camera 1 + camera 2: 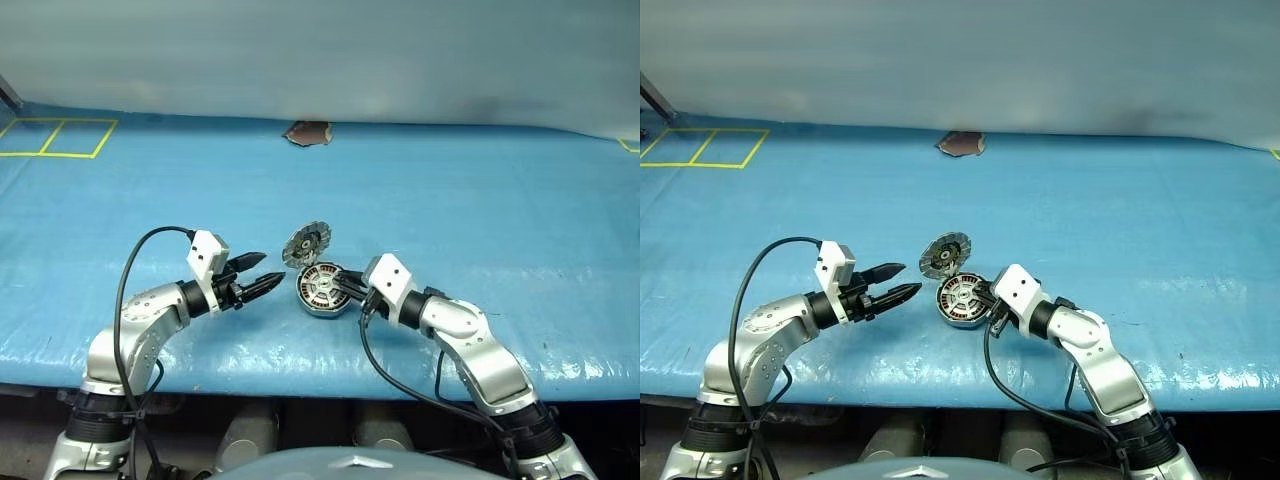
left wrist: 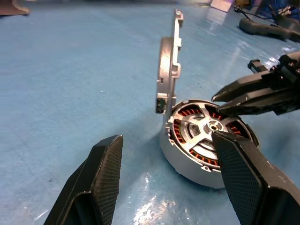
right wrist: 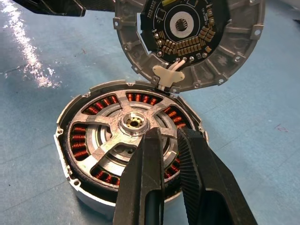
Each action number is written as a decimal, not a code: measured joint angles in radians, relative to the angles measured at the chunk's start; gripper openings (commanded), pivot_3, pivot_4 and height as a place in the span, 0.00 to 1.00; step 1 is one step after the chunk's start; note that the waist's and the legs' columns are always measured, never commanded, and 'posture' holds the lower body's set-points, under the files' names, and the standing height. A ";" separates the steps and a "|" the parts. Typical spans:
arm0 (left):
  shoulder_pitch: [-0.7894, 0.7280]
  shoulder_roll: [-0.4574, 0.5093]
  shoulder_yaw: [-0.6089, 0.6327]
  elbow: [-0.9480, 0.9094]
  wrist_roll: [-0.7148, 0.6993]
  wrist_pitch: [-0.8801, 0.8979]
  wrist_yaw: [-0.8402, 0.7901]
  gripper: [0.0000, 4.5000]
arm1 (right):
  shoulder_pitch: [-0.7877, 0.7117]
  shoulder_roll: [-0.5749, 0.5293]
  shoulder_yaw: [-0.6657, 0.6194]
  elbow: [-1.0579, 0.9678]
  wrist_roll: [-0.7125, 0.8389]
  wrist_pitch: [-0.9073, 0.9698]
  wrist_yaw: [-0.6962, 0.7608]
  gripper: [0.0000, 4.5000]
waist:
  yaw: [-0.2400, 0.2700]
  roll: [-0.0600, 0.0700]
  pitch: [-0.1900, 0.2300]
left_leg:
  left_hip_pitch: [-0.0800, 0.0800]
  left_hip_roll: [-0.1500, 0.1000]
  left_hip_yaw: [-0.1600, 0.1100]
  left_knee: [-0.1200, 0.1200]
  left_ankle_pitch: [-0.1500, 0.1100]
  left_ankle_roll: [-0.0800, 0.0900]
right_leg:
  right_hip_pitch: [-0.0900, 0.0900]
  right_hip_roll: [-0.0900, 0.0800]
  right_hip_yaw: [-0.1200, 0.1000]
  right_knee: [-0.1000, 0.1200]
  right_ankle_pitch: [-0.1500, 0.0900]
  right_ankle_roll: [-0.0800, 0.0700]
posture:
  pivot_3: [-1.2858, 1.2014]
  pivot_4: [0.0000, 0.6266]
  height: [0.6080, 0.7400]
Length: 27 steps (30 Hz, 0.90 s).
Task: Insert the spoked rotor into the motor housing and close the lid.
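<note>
Spoked rotor (image 3: 133,124) sits seated in the motor housing (image 3: 75,180) on the blue table (image 1: 480,200); insertion judged complete. Lid (image 3: 187,42) stands upright, hinged open. Right gripper (image 3: 169,150) clenched, empty, tips over the rotor. Left gripper (image 2: 164,176) released, just beside the housing. Next: tip the lid down.

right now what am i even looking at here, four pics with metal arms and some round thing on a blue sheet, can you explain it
It is a humanoid robot working over a blue-covered table. Two pictures come from cameras in its head, looking down over both arms. The other two come from cameras on each wrist, looking along that gripper's black fingers.

On the table sits a motor housing, a round silver cup ringed with copper windings. The spoked rotor already lies inside it. The hinged lid stands open at its edge.

The left gripper is open and empty beside the housing. The right gripper is shut, its tips over the rotor, holding nothing.
</note>
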 measured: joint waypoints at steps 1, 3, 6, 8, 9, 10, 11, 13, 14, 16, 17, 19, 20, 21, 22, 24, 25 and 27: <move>0.000 0.000 0.000 0.000 0.000 0.000 0.003 0.73 | 0.000 0.003 0.001 0.002 0.000 0.000 0.000 0.13 | 0.000 0.000 0.000 | 0.000 0.000 0.000 0.000 0.000 0.000 | 0.000 0.000 0.000 0.000 0.000 0.000 | 0.52 0.24 1.00; 0.000 0.000 0.000 0.000 0.000 0.000 0.010 0.73 | 0.001 0.005 0.002 0.007 0.000 0.000 -0.001 0.13 | 0.000 0.000 0.000 | 0.000 0.000 0.000 0.000 0.000 0.000 | 0.000 0.000 0.000 0.000 0.000 0.000 | 0.52 0.24 1.00; -0.003 -0.002 -0.003 0.000 0.000 0.001 0.021 0.73 | 0.003 0.009 0.004 0.017 0.000 0.000 -0.002 0.13 | 0.000 0.000 0.000 | 0.000 0.000 0.000 0.000 0.000 0.000 | 0.000 0.000 0.000 0.000 0.000 0.000 | 0.52 0.24 1.00; -0.007 -0.002 -0.006 0.000 0.000 0.001 0.025 0.73 | 0.003 0.009 0.007 0.019 0.000 0.000 -0.002 0.13 | 0.000 0.000 0.000 | 0.000 0.000 0.000 0.000 0.000 0.000 | 0.000 0.000 0.000 0.000 0.000 0.000 | 0.52 0.24 1.00; -0.008 -0.002 -0.007 0.000 0.000 0.001 0.028 0.73 | 0.005 0.009 0.009 0.019 0.000 0.000 -0.002 0.13 | -0.001 0.000 0.000 | 0.000 0.000 0.000 0.000 0.000 0.000 | 0.000 0.000 0.000 0.000 0.000 0.000 | 0.52 0.24 1.00; -0.008 -0.002 -0.008 0.000 0.000 0.002 0.029 0.73 | 0.007 0.009 0.011 0.019 0.000 -0.001 -0.003 0.13 | -0.001 0.000 0.000 | 0.000 0.000 0.000 0.000 0.000 0.000 | 0.000 0.000 0.000 0.000 0.000 0.000 | 0.52 0.24 1.00; -0.008 -0.003 -0.010 0.000 0.000 0.002 0.032 0.73 | 0.010 0.009 0.013 0.019 -0.001 -0.002 -0.003 0.13 | -0.001 0.000 0.000 | 0.000 0.000 0.000 0.000 0.000 0.000 | 0.000 0.000 0.000 0.000 0.000 0.000 | 0.52 0.24 1.00; -0.008 -0.003 -0.014 0.000 0.000 0.002 0.038 0.73 | 0.011 0.008 0.022 0.018 -0.007 -0.001 -0.003 0.13 | -0.001 0.000 0.000 | 0.000 0.000 0.000 0.000 0.000 0.000 | 0.000 0.000 0.000 0.000 0.000 0.000 | 0.52 0.24 1.00; -0.008 -0.003 -0.015 0.000 0.000 0.002 0.040 0.73 | 0.011 0.007 0.025 0.017 -0.009 -0.001 -0.003 0.13 | -0.001 0.000 0.000 | 0.000 0.000 0.000 0.000 0.000 0.000 | 0.000 0.000 0.000 0.000 0.000 0.000 | 0.52 0.24 1.00; -0.010 -0.006 -0.016 0.003 0.000 0.002 0.046 0.73 | 0.011 0.006 0.033 0.010 -0.026 0.000 -0.005 0.13 | -0.002 0.000 0.000 | 0.001 0.000 0.000 0.000 0.000 0.000 | 0.000 0.000 0.000 0.000 0.000 0.000 | 0.52 0.24 1.00; -0.014 -0.009 -0.017 0.006 0.000 0.002 0.051 0.73 | 0.011 0.006 0.035 0.007 -0.031 0.001 -0.006 0.13 | -0.002 0.000 0.000 | 0.001 0.000 0.000 0.000 0.000 0.000 | 0.000 0.001 0.000 0.000 0.000 0.001 | 0.52 0.24 1.00; -0.025 -0.016 -0.017 0.013 0.000 0.003 0.065 0.73 | 0.011 0.010 0.036 -0.002 -0.032 0.004 -0.009 0.13 | -0.003 0.000 0.000 | 0.001 0.000 0.000 0.000 0.000 0.000 | 0.000 0.001 0.000 0.000 -0.001 0.001 | 0.52 0.24 1.00; -0.030 -0.019 -0.015 0.016 0.000 0.004 0.069 0.73 | 0.013 0.012 0.035 -0.006 -0.029 0.009 -0.009 0.13 | -0.003 0.000 0.000 | 0.001 0.000 0.000 0.000 0.000 0.000 | 0.000 0.001 0.000 0.000 -0.001 0.001 | 0.52 0.24 1.00; -0.036 -0.025 -0.011 0.020 -0.002 0.005 0.078 0.73 | 0.016 0.015 0.032 -0.013 -0.024 0.015 -0.009 0.13 | -0.004 0.000 0.000 | 0.001 0.000 0.000 0.000 0.000 0.000 | 0.000 0.001 0.000 0.000 -0.001 0.001 | 0.52 0.24 1.00; -0.039 -0.029 -0.005 0.027 -0.004 0.006 0.086 0.73 | 0.020 0.016 0.031 -0.023 -0.019 0.024 -0.008 0.13 | -0.005 0.000 0.000 | 0.001 0.000 0.000 0.000 0.000 0.000 | 0.000 0.001 0.000 0.000 0.000 0.001 | 0.52 0.24 1.00; -0.044 -0.034 0.009 0.046 -0.008 0.007 0.096 0.73 | 0.032 0.018 0.031 -0.052 0.000 0.033 -0.004 0.13 | -0.006 0.000 0.000 | 0.000 0.000 0.000 -0.001 0.000 0.000 | -0.001 0.001 0.000 0.000 0.000 0.000 | 0.52 0.24 1.00; -0.044 -0.034 0.016 0.053 -0.008 0.008 0.103 0.73 | 0.034 0.019 0.029 -0.067 0.009 0.037 -0.004 0.13 | -0.007 0.000 0.000 | 0.000 0.000 0.000 -0.001 0.000 0.000 | -0.001 0.001 0.000 0.000 0.000 0.000 | 0.52 0.24 1.00; -0.053 -0.033 0.022 0.067 -0.008 0.008 0.108 0.73 | 0.034 0.021 0.009 -0.104 0.029 0.051 -0.005 0.13 | -0.004 0.000 0.000 | 0.000 0.000 0.000 0.000 0.000 0.000 | 0.000 0.000 0.000 0.000 0.000 0.001 | 0.52 0.24 1.00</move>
